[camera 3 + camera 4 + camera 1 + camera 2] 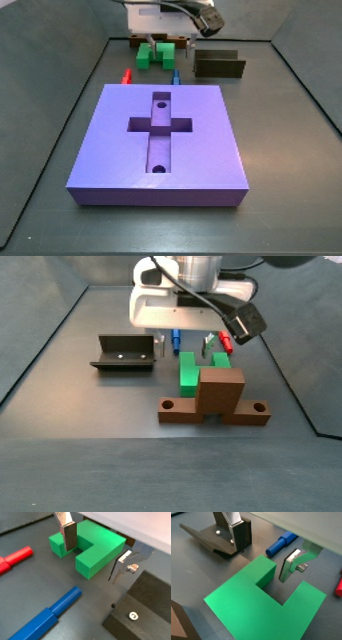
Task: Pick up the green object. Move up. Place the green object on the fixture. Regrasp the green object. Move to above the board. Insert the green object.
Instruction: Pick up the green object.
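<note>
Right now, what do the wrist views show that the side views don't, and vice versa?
Wrist only: the pincer close up, its fingers apart beside the green block, not clamped on it.
Side only: the purple board with its cross slot, and the arm above the block.
Both: green block, fixture, blue peg, red peg, pincer low at the block.

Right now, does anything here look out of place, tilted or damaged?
Nothing stands out. The green object lies flat on the floor, the open gripper around one arm of it. The fixture and board look intact.
</note>
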